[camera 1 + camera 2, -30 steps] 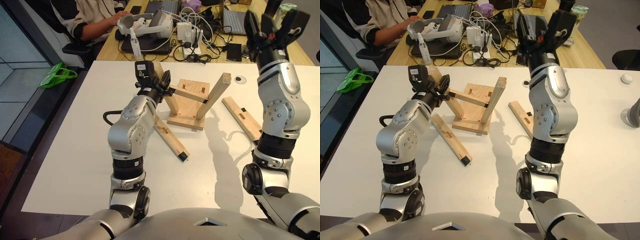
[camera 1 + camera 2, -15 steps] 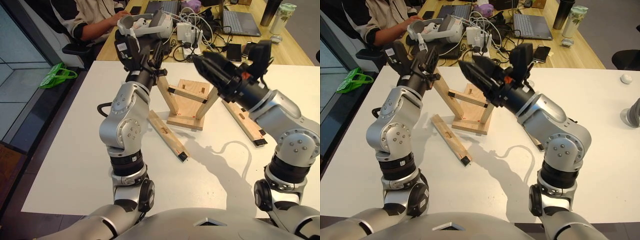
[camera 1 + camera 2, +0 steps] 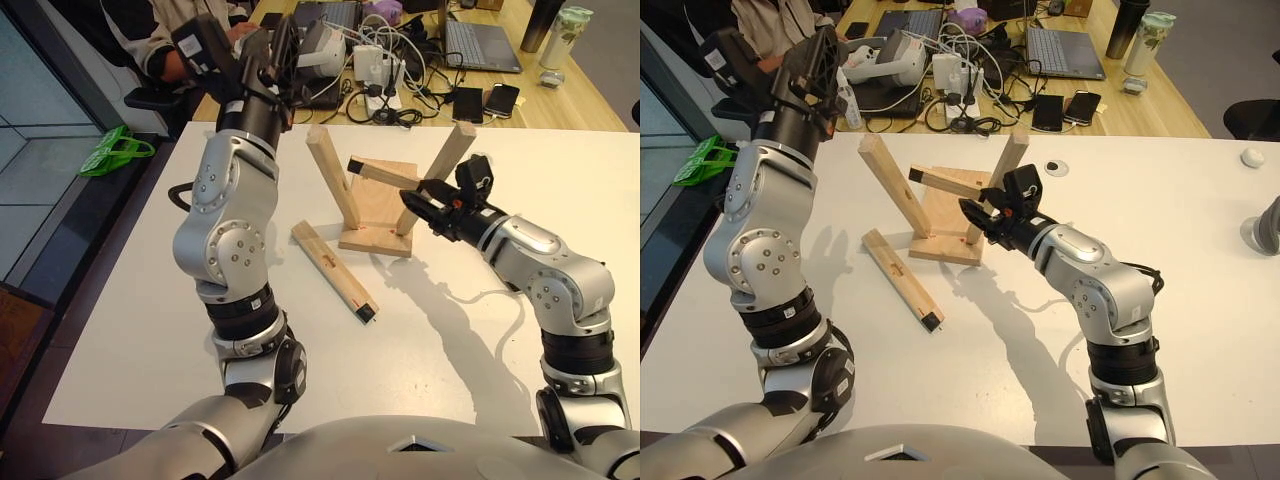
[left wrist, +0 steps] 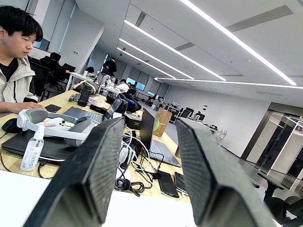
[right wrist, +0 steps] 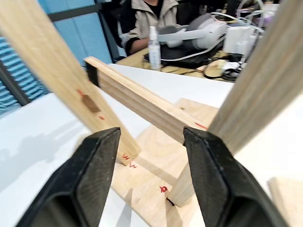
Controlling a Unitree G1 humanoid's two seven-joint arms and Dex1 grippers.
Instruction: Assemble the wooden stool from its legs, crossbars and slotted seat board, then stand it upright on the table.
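Two legs (image 3: 328, 170) and a crossbar (image 3: 382, 176) are up on the seat board (image 3: 375, 215); a third leg (image 3: 333, 270) lies loose; left gripper (image 3: 268, 40) and right gripper (image 3: 412, 206) gape empty.

Opens into a large open-plan office, lit by long strip lights (image 4: 222, 40) running across a pale ceiling (image 4: 156, 19). Recedes in rows of desks toward a far wall with glass doors (image 4: 284, 142). Centres on a white table (image 3: 130, 330), backed just behind by a wooden desk (image 3: 595, 100) crowded with laptops (image 3: 480, 45), a tangle of cables (image 3: 385, 100), a white headset (image 3: 895, 55), a spray bottle (image 4: 33, 149), phones (image 3: 1055, 110) and two drink bottles (image 3: 560, 35). Has a green bag (image 3: 115, 150) on the grey floor (image 3: 30, 200) to the left, and a black chair (image 3: 1255, 115) at the far right.
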